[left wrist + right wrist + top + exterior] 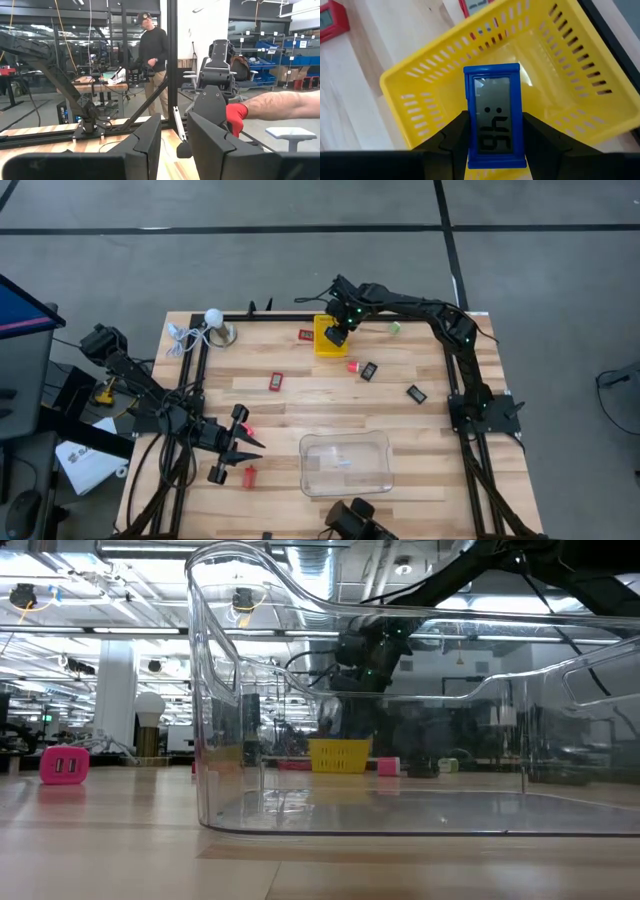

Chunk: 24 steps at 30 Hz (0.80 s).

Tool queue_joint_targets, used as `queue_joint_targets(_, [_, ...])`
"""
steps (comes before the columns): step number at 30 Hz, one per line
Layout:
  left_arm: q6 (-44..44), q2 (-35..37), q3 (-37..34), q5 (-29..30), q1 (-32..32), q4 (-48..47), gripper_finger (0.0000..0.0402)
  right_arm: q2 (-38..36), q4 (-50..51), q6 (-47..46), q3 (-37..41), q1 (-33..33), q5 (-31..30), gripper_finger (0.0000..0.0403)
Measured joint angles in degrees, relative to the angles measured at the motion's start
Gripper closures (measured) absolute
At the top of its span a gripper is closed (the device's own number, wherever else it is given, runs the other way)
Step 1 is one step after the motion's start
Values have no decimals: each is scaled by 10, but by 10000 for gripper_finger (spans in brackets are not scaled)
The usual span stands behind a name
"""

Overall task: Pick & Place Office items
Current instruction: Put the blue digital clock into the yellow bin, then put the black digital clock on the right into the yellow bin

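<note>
My right gripper [337, 332] hangs over the yellow basket [322, 343] at the table's far side, shut on a small blue-framed digital clock [494, 120]. In the low view that gripper [362, 668] is above the basket [340, 754]. My left gripper [254, 452] is open near the table's left edge and points toward the right. A red piece [249, 476] and a pink piece [247, 430] lie flat beside it. More pieces lie flat on the wood: red ones [276, 381] [305, 334], black ones [368, 371] [416, 393] and a green one [394, 328]. My right gripper pinches the blue clock between its two fingers, one on each long side edge [468, 131] of the frame, toward its lower end. The fingers come from above, pointing down. The clock is lifted clear above the basket's inside, with its display facing the wrist camera.
A clear plastic tray [345, 463] stands near the table's near edge and fills the low view [400, 740]. A white ball with a cord [212, 317] sits at the far left corner. A black frame rims the table. A person [152, 55] and a gloved hand [235, 116] show beyond the table.
</note>
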State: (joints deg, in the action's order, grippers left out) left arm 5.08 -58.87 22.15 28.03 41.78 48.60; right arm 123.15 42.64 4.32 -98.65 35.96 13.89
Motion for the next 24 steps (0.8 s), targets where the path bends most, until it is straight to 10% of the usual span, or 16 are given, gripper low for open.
queue_joint_targets(24, [0,0,0,0,0,-2,311,-1,-32,-8,0,-6,-1,213])
